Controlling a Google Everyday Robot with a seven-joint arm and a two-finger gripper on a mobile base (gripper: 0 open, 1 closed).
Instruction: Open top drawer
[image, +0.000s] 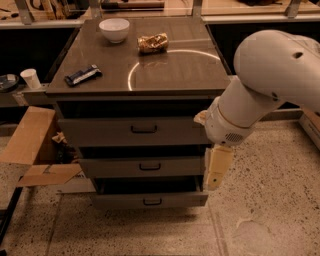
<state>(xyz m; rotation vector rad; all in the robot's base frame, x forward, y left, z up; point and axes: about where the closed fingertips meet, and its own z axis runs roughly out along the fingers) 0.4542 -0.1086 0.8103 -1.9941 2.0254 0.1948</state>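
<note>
While one end effector (218, 169) hangs below-right of top drawer (100, 132), three drawers (115, 168) stacked, openness cannot be told

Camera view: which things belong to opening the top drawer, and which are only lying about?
For the job: top drawer, its black handle, end effector hanging at the cabinet's right edge, beside the middle drawer.
Lying about: white bowl, snack bag, wrapped bar, paper cup, cardboard box, bottom drawer.
</note>
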